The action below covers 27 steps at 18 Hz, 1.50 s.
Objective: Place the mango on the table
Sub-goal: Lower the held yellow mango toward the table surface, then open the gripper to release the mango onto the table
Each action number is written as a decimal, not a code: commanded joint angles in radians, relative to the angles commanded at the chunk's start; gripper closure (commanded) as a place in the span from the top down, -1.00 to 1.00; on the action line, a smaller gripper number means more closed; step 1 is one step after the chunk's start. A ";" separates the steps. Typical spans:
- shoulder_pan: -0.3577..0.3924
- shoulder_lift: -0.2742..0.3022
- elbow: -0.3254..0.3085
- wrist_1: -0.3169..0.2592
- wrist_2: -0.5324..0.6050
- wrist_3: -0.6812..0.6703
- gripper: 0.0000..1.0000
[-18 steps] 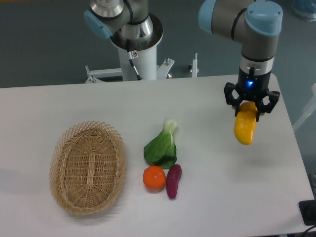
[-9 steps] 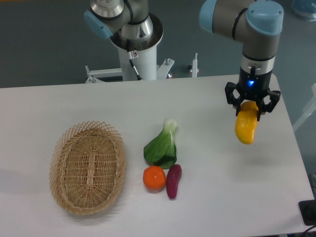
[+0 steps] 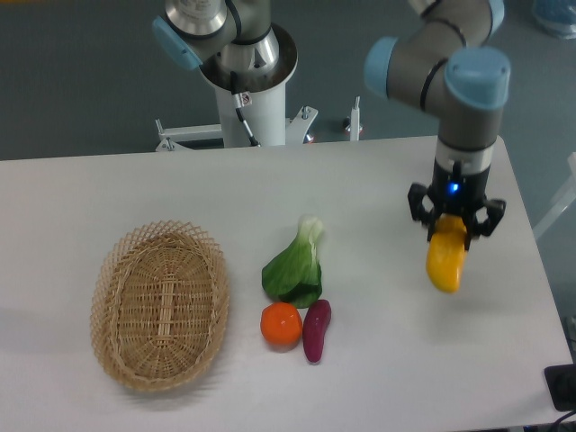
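Note:
The mango (image 3: 445, 260) is a yellow-orange oval fruit hanging end-down from my gripper (image 3: 449, 226), which is shut on its upper end. It is at the right side of the white table (image 3: 378, 360), its lower tip still hanging clear of the tabletop. The arm comes down from above at the right.
A woven wicker basket (image 3: 160, 303) lies at the left. A green bok choy (image 3: 295, 266), a round orange fruit (image 3: 281, 324) and a purple sweet potato (image 3: 316, 329) lie mid-table. The table's right edge runs close to the mango. A second robot base (image 3: 247, 81) stands behind the table.
My gripper has come down with the mango, lowering it toward the tabletop. The other objects have not moved.

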 joint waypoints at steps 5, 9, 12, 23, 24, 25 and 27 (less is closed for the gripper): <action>-0.028 -0.083 0.018 0.000 -0.003 -0.055 -0.02; -0.045 -0.100 0.017 0.000 -0.003 -0.078 -0.02; -0.052 -0.109 0.015 0.000 -0.003 -0.100 0.09; -0.054 -0.108 0.028 0.002 0.003 -0.086 1.00; -0.054 -0.106 0.029 0.002 0.003 -0.086 1.00; -0.054 -0.103 0.031 0.002 0.005 -0.091 1.00; -0.054 -0.091 0.061 0.002 0.011 -0.088 1.00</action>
